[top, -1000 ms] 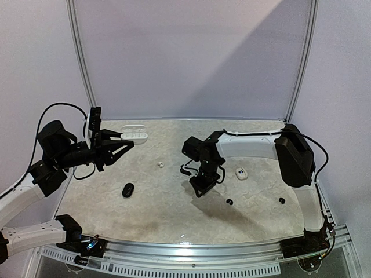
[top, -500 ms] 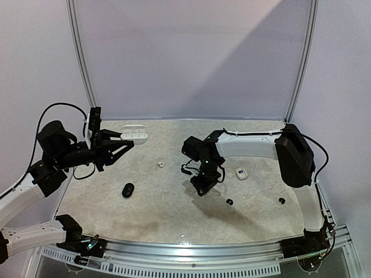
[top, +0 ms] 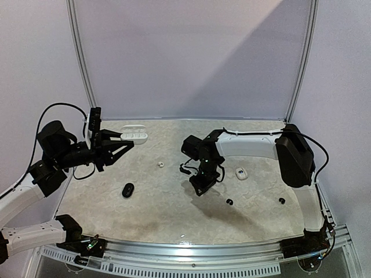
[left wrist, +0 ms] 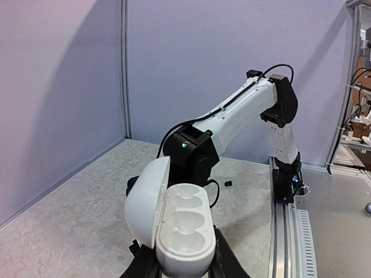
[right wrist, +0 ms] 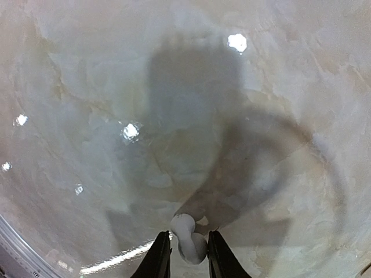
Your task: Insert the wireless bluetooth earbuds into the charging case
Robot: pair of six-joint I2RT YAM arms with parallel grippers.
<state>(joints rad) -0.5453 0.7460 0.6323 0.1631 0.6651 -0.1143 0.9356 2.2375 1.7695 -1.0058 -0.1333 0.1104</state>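
Creeping only slightly upward over the last second, the right gripper (right wrist: 186, 250) is partly open around a white earbud (right wrist: 186, 236) on the table (right wrist: 116, 87), so its carry is not yet beginning. The left gripper (left wrist: 184, 265) is clamping the open case (left wrist: 182, 223), whose wells are sitting empty. The bud is looking tiny, glossy and rounded.

The beige marbled table (top: 174, 214) is backed at its far edge by a plain lilac wall (top: 191, 58). A slim metal post (top: 83, 63) stands at the table's far left corner, and a second post (top: 301, 63) at its far right. A slotted metal rail (top: 203, 252) runs along the table's near edge.
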